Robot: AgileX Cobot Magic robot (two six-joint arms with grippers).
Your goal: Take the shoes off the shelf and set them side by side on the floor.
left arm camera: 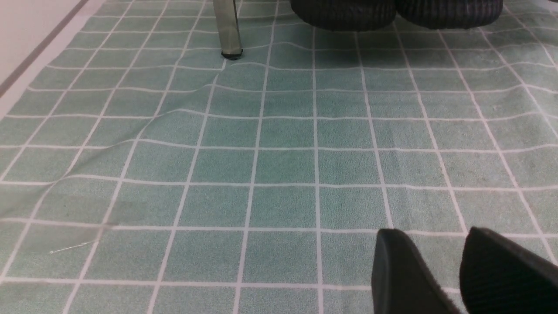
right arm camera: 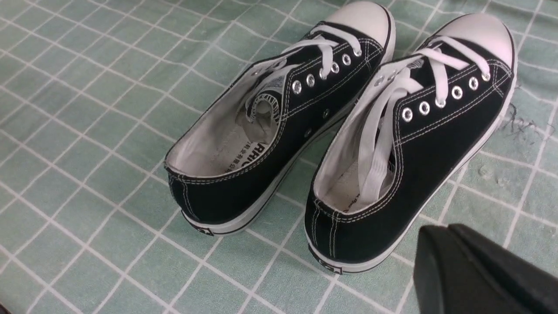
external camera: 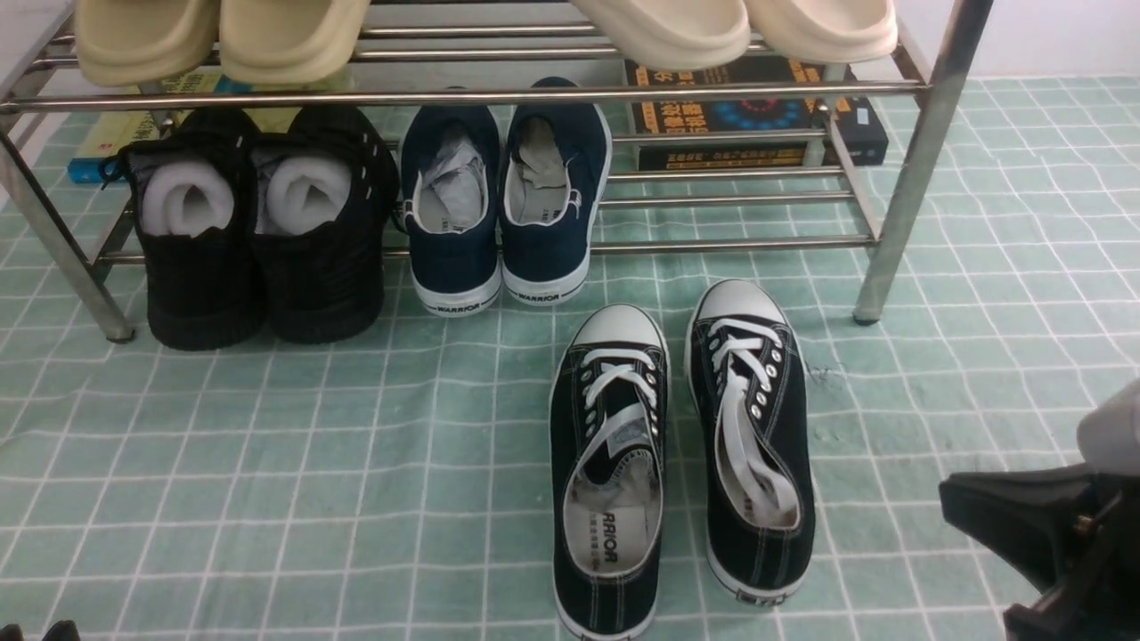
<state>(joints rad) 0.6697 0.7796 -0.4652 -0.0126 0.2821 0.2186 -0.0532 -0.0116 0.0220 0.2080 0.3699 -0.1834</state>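
The two black canvas shoes with white laces stand side by side on the green gridded floor [external camera: 267, 463], toes toward the shelf [external camera: 445, 96]: one shoe [external camera: 607, 472] on the left and the other shoe [external camera: 753, 436] on the right. The right wrist view shows both from behind, the left shoe [right arm camera: 244, 144] and the right shoe [right arm camera: 418, 144]. My right gripper [right arm camera: 440, 237] hangs shut and empty to the right of the right shoe, also seen low at the right edge as the right gripper [external camera: 957, 503]. My left gripper [left arm camera: 431, 237] is open over bare floor, holding nothing.
On the shelf's lower tier sit an all-black pair stuffed with white foam [external camera: 258, 231] and a navy pair [external camera: 503, 196]. Beige slippers [external camera: 223, 36] lie on the upper tier. Books [external camera: 757, 116] lie behind the rack. A shelf leg [left arm camera: 229, 30] stands ahead of the left gripper.
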